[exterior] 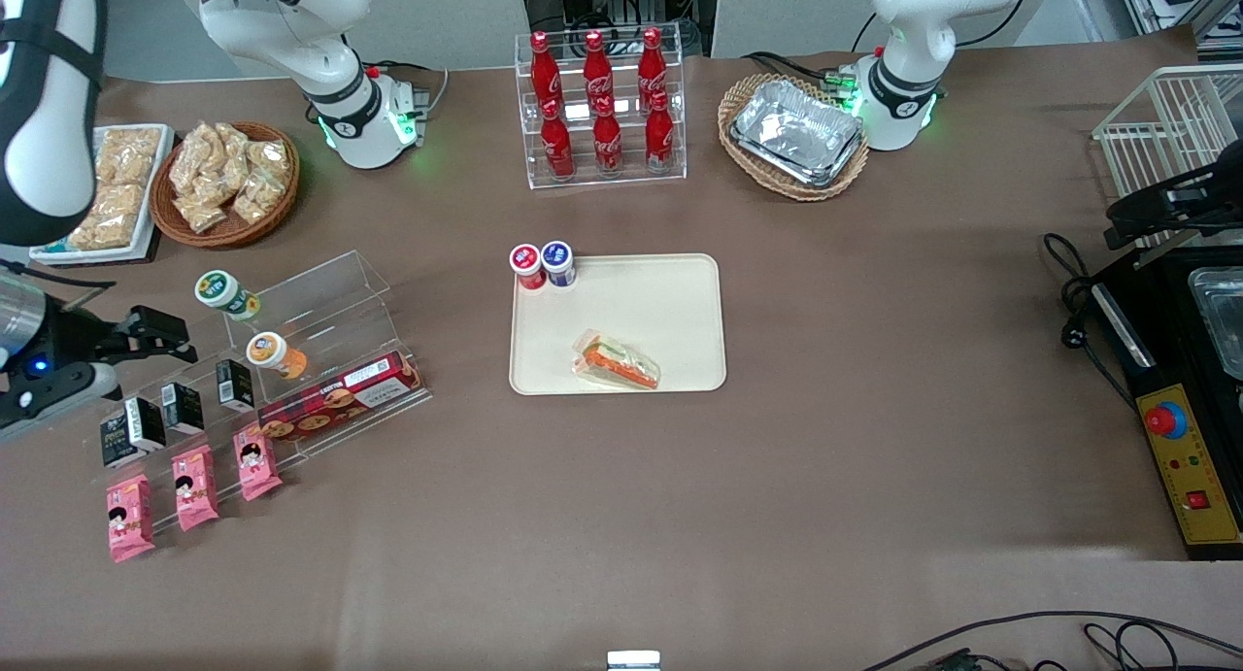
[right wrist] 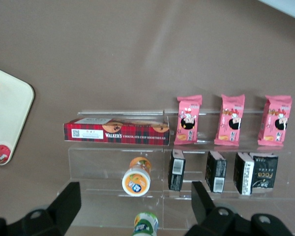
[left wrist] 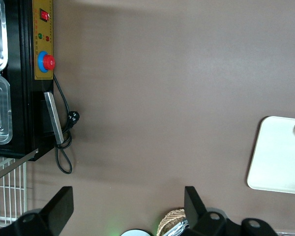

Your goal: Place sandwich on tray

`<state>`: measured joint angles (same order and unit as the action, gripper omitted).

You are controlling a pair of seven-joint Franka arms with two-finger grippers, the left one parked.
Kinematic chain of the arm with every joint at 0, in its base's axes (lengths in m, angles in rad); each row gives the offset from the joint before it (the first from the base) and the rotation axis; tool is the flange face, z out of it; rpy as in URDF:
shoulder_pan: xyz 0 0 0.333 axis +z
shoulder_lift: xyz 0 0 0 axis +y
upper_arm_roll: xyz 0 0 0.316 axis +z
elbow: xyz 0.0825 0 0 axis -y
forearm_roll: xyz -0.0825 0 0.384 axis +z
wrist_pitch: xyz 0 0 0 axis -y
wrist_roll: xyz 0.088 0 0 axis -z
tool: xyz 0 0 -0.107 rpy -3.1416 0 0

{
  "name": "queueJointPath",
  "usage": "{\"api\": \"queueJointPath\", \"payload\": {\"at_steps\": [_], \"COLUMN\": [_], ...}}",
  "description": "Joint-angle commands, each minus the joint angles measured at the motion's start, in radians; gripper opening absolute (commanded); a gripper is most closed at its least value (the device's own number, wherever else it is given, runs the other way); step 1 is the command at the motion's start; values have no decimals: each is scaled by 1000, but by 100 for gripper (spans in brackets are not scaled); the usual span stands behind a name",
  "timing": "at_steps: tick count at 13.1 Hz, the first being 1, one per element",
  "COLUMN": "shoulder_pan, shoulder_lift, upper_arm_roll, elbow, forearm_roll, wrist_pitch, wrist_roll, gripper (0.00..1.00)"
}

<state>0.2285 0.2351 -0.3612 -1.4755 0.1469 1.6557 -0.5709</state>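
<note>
The sandwich (exterior: 617,360), a clear-wrapped wedge with orange and green filling, lies on the cream-beige tray (exterior: 660,302), near the tray's edge closest to the front camera. My right gripper (exterior: 175,338) is open and empty. It hovers far from the tray, toward the working arm's end of the table, above the clear acrylic shelf (exterior: 320,302). In the right wrist view the gripper (right wrist: 135,191) has its fingers (right wrist: 69,199) spread wide over the shelf, and a corner of the tray (right wrist: 12,110) shows. The tray also shows in the left wrist view (left wrist: 278,157).
Two small cans (exterior: 543,264) stand on the tray's corner farthest from the front camera. The shelf holds pink snack packets (exterior: 194,486), black cartons (exterior: 180,407), a cookie box (exterior: 340,399) and two cans (exterior: 277,353). A cola bottle rack (exterior: 602,108) and baskets (exterior: 791,137) stand by the arm bases.
</note>
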Motion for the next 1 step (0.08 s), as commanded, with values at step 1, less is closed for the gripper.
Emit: {"api": "queueJointPath", "payload": {"at_steps": [1], "shoulder_pan": [-126], "shoulder_lift": [-10], "upper_arm_roll": [114], "elbow": [20], "forearm_roll": [-43], "wrist_pitch": [-51], "wrist_roll": [14], "gripper": [100]}}
